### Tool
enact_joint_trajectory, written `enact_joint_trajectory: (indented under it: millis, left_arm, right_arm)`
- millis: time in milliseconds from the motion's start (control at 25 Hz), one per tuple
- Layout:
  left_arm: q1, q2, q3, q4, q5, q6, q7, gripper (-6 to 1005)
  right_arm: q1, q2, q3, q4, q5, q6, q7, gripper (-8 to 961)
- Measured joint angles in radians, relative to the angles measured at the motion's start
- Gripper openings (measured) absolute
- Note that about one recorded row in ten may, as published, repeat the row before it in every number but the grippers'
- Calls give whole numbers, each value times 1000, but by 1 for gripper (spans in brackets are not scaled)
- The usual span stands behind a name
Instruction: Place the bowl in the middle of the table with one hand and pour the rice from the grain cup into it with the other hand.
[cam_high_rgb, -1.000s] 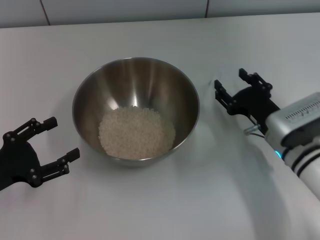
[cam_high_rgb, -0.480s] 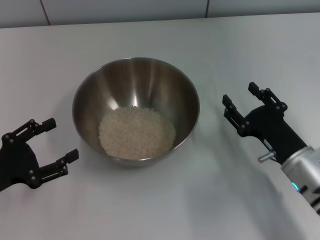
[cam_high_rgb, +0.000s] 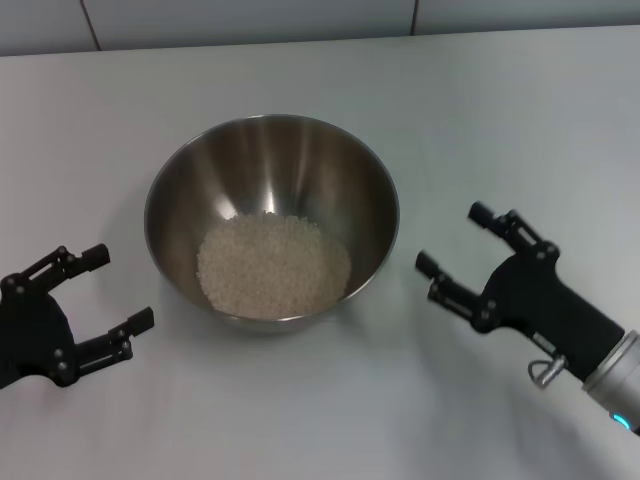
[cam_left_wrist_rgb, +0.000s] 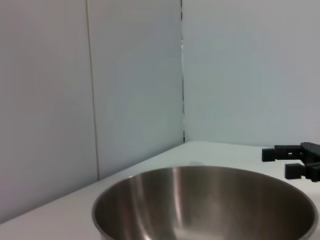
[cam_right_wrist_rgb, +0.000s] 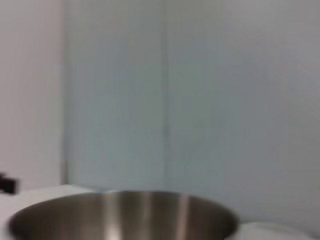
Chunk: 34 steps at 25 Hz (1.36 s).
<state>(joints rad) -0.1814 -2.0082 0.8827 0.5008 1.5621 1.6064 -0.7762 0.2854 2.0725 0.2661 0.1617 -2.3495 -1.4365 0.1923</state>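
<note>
Two grippers, jaws wide and empty: left (cam_high_rgb: 95, 298), right (cam_high_rgb: 455, 243). Between them on desk (cam_high_rgb: 520, 100), bowl (cam_high_rgb: 272, 215) with rice (cam_high_rgb: 273, 264). No cup seen. Right nearer.

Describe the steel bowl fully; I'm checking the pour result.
The bowl is a wide, round stainless-steel mixing bowl with a thin rim and shiny inside, standing upright mid-table. A pale heap of rice covers its bottom. The open left gripper and the open right gripper flank it; neither touches it.
</note>
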Motion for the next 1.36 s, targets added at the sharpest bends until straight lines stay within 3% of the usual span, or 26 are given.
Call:
enact_joint_trajectory:
  millis: [440, 1360]
  left_arm:
    - [-7, -5, -4, 2, 46, 3, 0, 859]
    - [-3, -6, -5, 2, 45, 6, -2, 859]
  right_arm:
    - [8, 2, -4, -60, -129, -66, 15, 835]
    - [0, 3, 0, -73, -131, -81, 15, 834]
